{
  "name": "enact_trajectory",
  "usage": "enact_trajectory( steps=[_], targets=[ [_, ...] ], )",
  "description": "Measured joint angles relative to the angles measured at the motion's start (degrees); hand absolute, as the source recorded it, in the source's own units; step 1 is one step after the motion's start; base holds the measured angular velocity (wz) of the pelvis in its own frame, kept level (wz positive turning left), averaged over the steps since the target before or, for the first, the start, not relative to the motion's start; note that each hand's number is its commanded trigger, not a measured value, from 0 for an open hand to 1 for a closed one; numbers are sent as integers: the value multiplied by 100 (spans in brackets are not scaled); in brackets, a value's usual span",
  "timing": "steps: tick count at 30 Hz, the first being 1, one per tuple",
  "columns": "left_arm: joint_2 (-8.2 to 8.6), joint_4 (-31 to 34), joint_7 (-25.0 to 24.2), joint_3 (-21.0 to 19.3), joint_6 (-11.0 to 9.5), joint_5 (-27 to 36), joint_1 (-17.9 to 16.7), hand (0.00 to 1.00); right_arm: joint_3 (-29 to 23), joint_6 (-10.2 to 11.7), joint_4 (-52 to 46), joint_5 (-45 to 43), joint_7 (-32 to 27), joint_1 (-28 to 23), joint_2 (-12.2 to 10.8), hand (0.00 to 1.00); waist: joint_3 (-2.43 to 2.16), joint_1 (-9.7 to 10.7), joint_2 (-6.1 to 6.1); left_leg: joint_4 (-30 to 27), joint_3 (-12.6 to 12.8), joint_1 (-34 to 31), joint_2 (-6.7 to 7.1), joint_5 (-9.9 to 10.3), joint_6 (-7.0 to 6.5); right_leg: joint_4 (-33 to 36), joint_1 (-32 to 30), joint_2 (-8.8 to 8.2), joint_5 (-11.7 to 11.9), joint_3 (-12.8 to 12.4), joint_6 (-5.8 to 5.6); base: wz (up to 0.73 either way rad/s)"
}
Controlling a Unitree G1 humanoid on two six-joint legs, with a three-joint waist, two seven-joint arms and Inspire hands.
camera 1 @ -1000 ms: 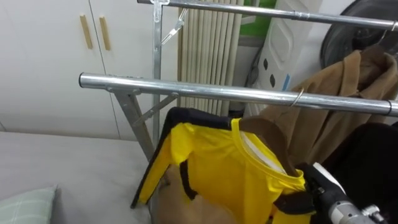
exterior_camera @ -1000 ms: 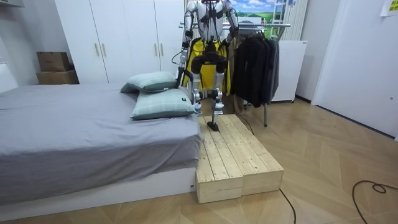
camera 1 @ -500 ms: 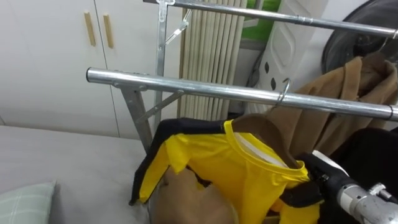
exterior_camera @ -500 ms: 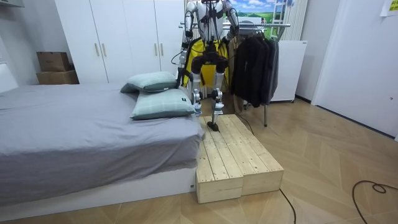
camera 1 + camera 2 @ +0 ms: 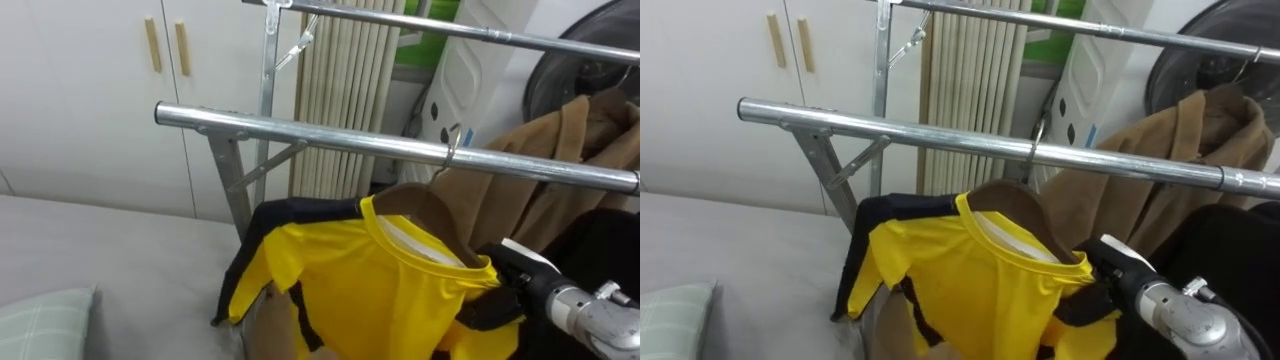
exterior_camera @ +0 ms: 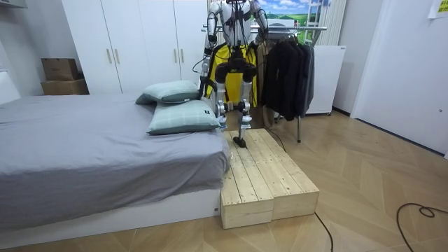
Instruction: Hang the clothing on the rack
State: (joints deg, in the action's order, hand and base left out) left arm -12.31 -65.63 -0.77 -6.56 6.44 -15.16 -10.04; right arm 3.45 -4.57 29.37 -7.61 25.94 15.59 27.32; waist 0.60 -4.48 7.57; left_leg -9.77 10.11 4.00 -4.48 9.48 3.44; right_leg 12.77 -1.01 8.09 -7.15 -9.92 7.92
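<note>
Up close, right hand (image 5: 497,296) against yellow shirt (image 5: 370,290), hanger hook (image 5: 449,150) at rail (image 5: 330,140)

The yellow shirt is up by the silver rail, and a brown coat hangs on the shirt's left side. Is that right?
Not quite. The brown coat hangs on the right side of the yellow shirt, not the left, as the left eye view shows. The shirt is indeed up by the silver rail.

There was one yellow shirt (image 5: 380,285) and one brown coat (image 5: 565,150), and there were two metal rails (image 5: 300,131) (image 5: 470,32). One bed (image 6: 84,154) carried two pillows (image 6: 171,91) (image 6: 183,118). Two cardboard boxes (image 6: 59,68) (image 6: 63,87) were stacked near the bed.
</note>
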Motion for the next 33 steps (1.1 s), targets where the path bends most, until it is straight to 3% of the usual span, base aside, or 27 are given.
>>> enact_trajectory(
  steps=[5,12,17,25,33],
  targets=[
    [15,-3,2,4,5,1,70,0,0,34,152,-78,-1,0,-25,100,5,-59,-30,-13,-143,-18,22,-1,-1,-10,1,0,-7,1,-8,1],
    [15,-21,-3,10,10,-1,94,0,0,39,188,-80,-27,-1,-32,100,1,-64,-42,-56,-177,-29,19,-1,-3,-14,20,-8,-7,52,-7,2],
    [17,-55,-106,6,10,0,96,0,-1,94,224,-136,-29,-6,-33,100,-35,-63,-105,-60,-168,-6,18,-1,-2,-14,38,-7,-7,46,-7,0],
    [19,-92,-108,0,12,8,100,0,-1,123,379,-147,-32,-22,-59,100,-34,-64,-113,-57,-142,65,14,-1,-3,-30,125,-6,-12,36,-10,0],
    [18,-100,-95,4,14,326,78,0,-2,228,770,-142,-188,-46,-380,100,-26,-61,-109,-61,-147,163,14,-1,-3,-43,231,-8,-14,54,-9,0]
  ],
)
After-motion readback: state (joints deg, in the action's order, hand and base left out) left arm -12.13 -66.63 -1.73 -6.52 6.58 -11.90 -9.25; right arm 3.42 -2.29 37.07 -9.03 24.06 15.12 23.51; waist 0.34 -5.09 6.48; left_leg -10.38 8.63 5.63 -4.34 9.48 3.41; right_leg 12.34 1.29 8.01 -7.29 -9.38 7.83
